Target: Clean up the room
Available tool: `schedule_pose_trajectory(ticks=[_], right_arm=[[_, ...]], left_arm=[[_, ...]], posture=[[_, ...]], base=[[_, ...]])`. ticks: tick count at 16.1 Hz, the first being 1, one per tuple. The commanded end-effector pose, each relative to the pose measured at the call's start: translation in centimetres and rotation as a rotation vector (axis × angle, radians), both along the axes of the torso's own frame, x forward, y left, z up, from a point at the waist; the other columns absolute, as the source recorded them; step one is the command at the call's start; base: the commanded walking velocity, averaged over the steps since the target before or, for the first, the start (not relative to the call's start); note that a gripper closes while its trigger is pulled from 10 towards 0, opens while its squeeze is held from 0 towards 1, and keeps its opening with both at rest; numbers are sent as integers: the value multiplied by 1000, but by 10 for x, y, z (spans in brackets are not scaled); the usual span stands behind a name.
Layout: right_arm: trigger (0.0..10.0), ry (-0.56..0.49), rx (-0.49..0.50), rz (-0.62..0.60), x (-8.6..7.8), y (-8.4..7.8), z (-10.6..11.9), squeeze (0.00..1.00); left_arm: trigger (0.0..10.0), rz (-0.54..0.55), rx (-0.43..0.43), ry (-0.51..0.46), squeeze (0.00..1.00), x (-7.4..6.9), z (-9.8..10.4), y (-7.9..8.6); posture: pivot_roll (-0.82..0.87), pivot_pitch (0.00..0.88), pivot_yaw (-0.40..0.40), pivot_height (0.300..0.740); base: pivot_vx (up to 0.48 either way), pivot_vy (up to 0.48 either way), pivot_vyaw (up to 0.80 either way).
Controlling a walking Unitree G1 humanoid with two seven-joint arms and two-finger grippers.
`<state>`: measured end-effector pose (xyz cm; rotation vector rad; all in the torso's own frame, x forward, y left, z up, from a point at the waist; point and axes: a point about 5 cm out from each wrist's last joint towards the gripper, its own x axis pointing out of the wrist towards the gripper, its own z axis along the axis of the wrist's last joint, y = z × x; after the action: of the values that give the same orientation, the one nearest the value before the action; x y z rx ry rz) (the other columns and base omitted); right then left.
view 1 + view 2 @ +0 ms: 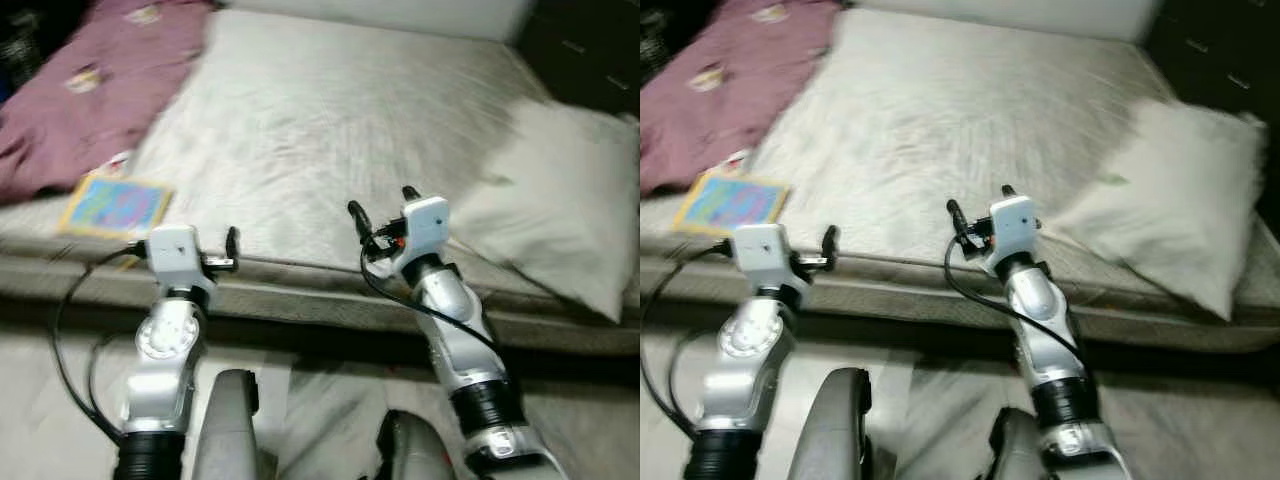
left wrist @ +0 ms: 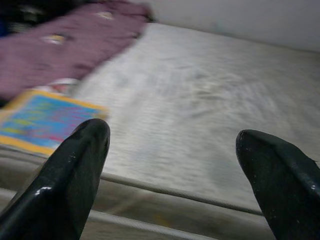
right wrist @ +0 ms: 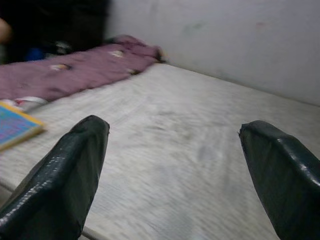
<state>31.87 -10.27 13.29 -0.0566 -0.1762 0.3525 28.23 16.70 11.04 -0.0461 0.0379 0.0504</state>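
Note:
A bare grey-white mattress (image 1: pixel 330 120) lies before me. A crumpled purple blanket (image 1: pixel 90 80) covers its far left part. A colourful blue and yellow book (image 1: pixel 115 205) lies flat by the near left edge, partly over a white item. A white pillow (image 1: pixel 560 200) rests on the right side. My left gripper (image 1: pixel 182 240) hovers at the bed's near edge, just right of the book, open and empty. My right gripper (image 1: pixel 381 200) is raised over the near edge at the middle, left of the pillow, also open and empty.
The bed's low padded frame (image 1: pixel 300 300) runs across in front of me. Pale floor (image 1: pixel 40 400) lies between it and my legs. A white wall (image 1: pixel 400 15) stands behind the mattress, and dark furniture (image 1: pixel 590 50) at the far right.

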Motion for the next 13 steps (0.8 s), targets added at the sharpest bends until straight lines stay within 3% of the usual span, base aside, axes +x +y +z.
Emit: schedule_pose_trajectory(ticks=[1,8,10,13], right_arm=[[10000,0,-9,-13,1,-6,0,0],[10000,3,-4,-22,3,-7,0,0],[10000,9,2,-46,3,-10,-1,0],[10000,29,20,-86,3,-15,-2,0]], left_arm=[[10000,-17,-14,-5,0,1,3,-5],[10000,-20,-21,-1,0,3,3,-5],[10000,-7,-36,21,0,3,-1,-5],[10000,-28,-51,26,0,4,0,-8]], posture=[[78,51,-58,603],[77,58,-60,603],[65,49,-52,603],[69,39,-47,603]], base=[[315,0,425],[312,0,0],[0,0,0],[0,0,-698]])
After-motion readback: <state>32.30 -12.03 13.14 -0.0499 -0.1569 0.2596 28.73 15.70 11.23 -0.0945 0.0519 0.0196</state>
